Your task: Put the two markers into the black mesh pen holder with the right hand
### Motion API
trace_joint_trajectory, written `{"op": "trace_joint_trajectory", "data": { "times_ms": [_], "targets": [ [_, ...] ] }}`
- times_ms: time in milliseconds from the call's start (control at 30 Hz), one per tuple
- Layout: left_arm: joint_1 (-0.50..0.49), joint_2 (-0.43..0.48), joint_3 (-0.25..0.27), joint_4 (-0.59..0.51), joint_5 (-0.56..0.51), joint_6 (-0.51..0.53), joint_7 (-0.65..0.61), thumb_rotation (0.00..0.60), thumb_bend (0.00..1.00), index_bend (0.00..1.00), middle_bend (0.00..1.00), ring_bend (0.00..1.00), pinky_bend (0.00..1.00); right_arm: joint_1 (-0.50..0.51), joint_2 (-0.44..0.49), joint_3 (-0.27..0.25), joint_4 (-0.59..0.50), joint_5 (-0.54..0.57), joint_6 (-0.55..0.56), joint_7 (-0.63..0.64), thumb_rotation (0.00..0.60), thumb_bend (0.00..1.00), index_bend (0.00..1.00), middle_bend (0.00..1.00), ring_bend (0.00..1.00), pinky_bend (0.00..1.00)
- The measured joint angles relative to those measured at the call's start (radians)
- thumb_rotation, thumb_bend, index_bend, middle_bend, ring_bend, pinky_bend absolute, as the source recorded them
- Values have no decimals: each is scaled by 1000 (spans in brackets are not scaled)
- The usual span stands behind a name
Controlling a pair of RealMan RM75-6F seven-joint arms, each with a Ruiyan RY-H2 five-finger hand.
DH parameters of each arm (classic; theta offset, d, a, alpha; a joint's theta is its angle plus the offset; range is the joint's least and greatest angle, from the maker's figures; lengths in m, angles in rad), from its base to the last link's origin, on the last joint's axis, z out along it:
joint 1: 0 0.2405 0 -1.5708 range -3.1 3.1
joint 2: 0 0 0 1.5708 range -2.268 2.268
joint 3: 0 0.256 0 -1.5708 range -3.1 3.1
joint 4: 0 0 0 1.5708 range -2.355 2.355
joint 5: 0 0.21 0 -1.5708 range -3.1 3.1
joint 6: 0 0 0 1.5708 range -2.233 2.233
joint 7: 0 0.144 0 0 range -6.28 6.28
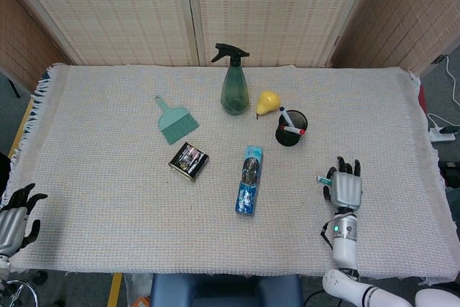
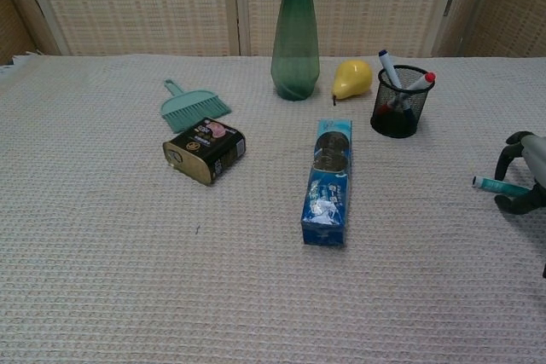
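Note:
The black mesh pen holder (image 1: 290,129) (image 2: 401,101) stands right of centre, beside the pear. Two markers lean inside it: a white one with a blue cap (image 1: 285,116) (image 2: 389,66) and a red-capped one (image 1: 293,130) (image 2: 421,81). My right hand (image 1: 345,190) (image 2: 529,181) rests palm down near the front right of the table, well short of the holder. Its fingers are apart and arched with a teal marker between them, and a teal tip juts left from its thumb side. My left hand (image 1: 14,210) hangs off the front left corner, holding nothing.
A green spray bottle (image 1: 233,84) and a yellow pear (image 1: 268,102) stand behind the holder. A teal hand brush (image 1: 175,121), a black tin (image 1: 189,161) and a long blue box (image 1: 249,180) lie around the middle of the woven cloth.

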Motion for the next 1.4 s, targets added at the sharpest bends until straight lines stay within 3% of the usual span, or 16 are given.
{"op": "trace_joint_trajectory", "data": {
  "times_ms": [500, 800, 1100, 1400],
  "targets": [
    [0, 1, -1, 7, 1, -4, -16, 600, 504, 245, 0, 26, 282, 12, -32, 9, 43, -29, 6, 58, 600, 327, 603, 153, 234, 64],
    [1, 2, -1, 3, 3, 1, -16, 600, 503, 245, 0, 27, 282, 9, 4, 23, -29, -76, 24, 149, 600, 328, 616, 167, 247, 81],
    [2, 2, 1, -3, 9, 8, -10, 600, 503, 246, 0, 27, 283, 32, 145, 88, -255, -194, -13, 502, 600, 362, 627, 178, 268, 117],
    [4, 3, 1, -7, 10, 15, -6, 600, 503, 245, 0, 27, 285, 100, 276, 206, -374, -280, -119, 1009, 600, 366, 666, 181, 273, 137]
  ]
}}
